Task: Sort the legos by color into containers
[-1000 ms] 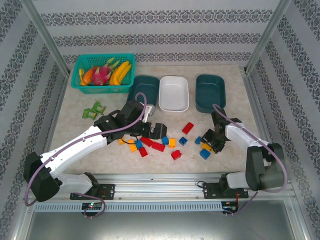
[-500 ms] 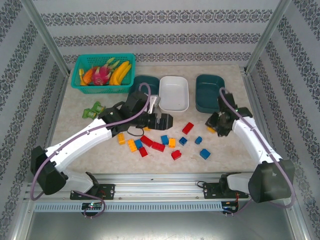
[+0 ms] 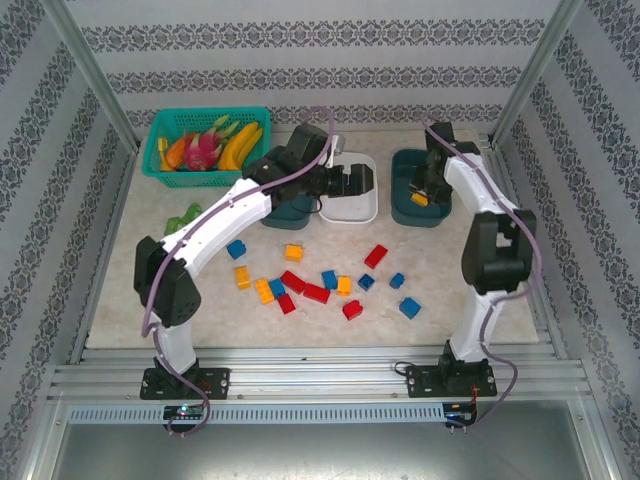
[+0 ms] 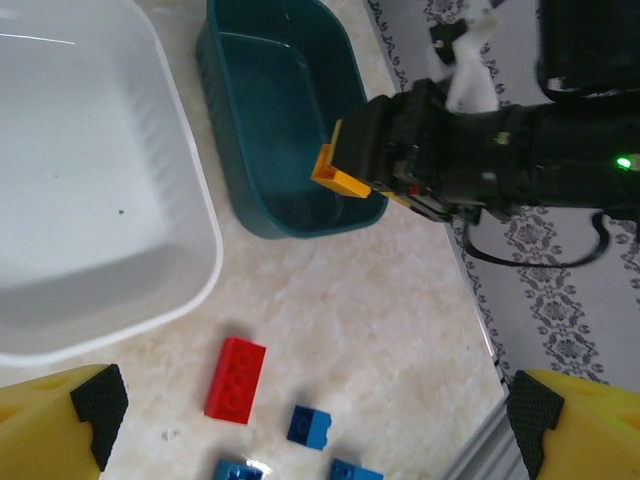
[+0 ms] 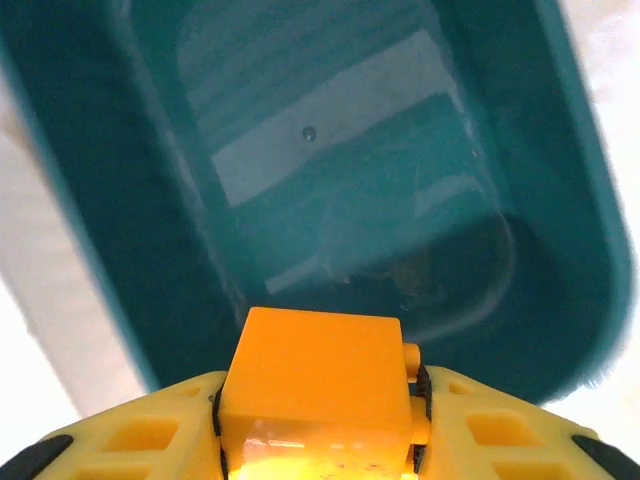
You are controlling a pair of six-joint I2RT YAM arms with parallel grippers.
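The right claw (image 3: pixel 422 192) is hanging over the dark teal tray (image 3: pixel 412 163) on the right side of the desk (image 3: pixel 150 290). It is pinching an orange brick (image 5: pixel 320 375) between its two yellow fingers (image 5: pixel 130 440). The brick is sitting up in the air above the inside of that tray, not touching it.

The left claw (image 3: pixel 358 180) is reaching over the white tray (image 3: pixel 350 208) in the middle. Its fingers (image 4: pixel 60 420) are spread wide apart and it is holding nothing. The white tray is sitting just beside the right teal tray. Another dark teal tray (image 3: pixel 285 212) is lying on the left of the white one, partly hidden under the left arm.

Many bricks are lying loose on the desk, near the front. An orange brick (image 3: pixel 375 256) is lying closest to the trays. A blue brick (image 3: pixel 236 248) and an orange brick (image 3: pixel 293 252) are lying a bit to the left of the others.
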